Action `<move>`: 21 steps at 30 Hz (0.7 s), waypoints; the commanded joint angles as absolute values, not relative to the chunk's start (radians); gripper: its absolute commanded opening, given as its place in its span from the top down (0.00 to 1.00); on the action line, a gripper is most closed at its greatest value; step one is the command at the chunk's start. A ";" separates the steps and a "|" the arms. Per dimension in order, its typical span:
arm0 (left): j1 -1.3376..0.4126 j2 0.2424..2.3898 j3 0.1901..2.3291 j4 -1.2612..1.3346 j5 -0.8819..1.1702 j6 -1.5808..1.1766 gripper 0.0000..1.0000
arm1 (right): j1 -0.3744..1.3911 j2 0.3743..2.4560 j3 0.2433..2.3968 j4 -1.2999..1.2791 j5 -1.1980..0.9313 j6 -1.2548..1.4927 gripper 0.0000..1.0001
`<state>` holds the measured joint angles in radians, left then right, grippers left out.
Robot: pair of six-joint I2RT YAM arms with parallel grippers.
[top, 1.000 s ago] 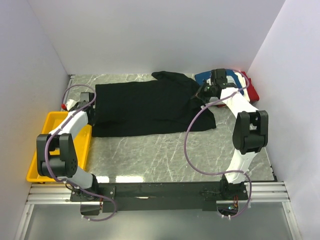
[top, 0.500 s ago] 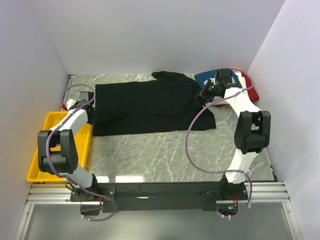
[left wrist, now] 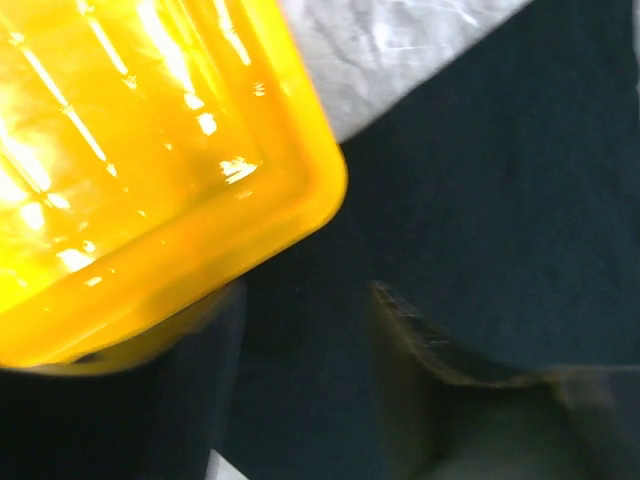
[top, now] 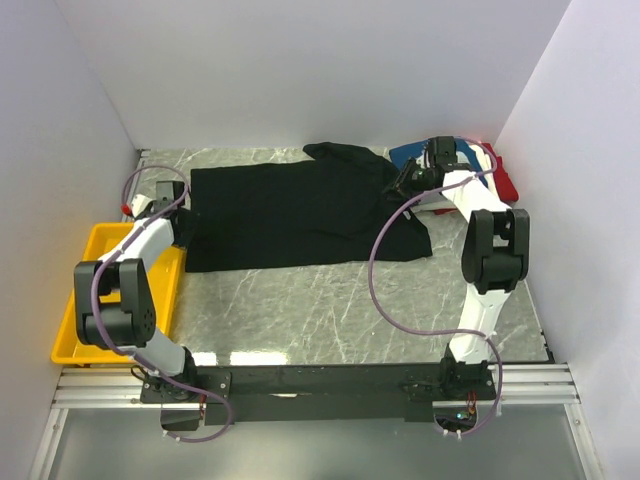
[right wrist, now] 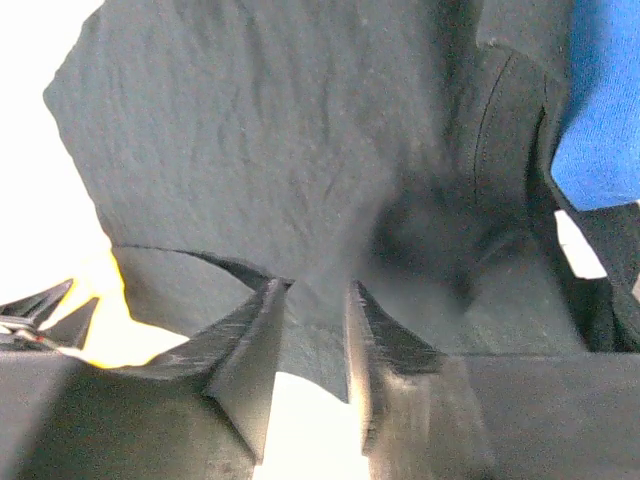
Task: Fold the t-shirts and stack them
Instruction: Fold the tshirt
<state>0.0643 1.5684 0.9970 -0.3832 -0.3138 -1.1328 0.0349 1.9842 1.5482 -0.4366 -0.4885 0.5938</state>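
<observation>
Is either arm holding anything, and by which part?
Nothing seems held: left gripper fingers gape over the black t-shirt beside the yellow tray; right gripper fingers stand apart above it.

The left arm [top: 112, 300] and right arm [top: 497, 250] both reach forward, elbows bent. The left claw [left wrist: 305, 300] has jaws well parted; the right claw [right wrist: 315, 288] leaves a narrow gap between its 2 fingers.

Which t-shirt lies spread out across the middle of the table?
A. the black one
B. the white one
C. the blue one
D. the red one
A: the black shirt spreads over the centre; the blue shirt and red shirt lie bunched at the far right.
</observation>
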 commanded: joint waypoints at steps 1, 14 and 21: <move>0.087 1.503 1.002 -0.341 -0.357 -1.108 0.36 | 0.031 1.965 1.615 -0.426 -0.488 0.557 0.60; -0.043 1.437 0.976 -0.327 -0.316 -1.095 0.24 | 0.107 1.733 1.300 -0.318 -0.348 0.540 0.53; -0.144 1.476 0.916 -0.255 -0.261 -1.127 0.26 | 0.150 1.776 1.189 -0.229 -0.341 0.552 0.53</move>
